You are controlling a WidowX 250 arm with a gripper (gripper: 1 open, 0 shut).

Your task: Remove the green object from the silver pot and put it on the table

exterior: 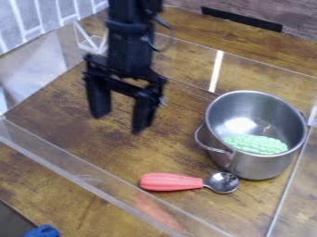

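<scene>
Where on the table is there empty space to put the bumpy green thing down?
The dark brown wood-plank table is bare along the near clear wall, left of the red-handled spoon, and under the open black hand. The right side is crowded: the shiny silver pot, holding the knobbly light-green object, sits close above the spoon.

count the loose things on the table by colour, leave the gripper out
Silver: 1, round shiny steel pot
Green: 1, bumpy light-green oval lump inside the pot
Red and silver: 1, red-handled spoon
Total: 3
</scene>
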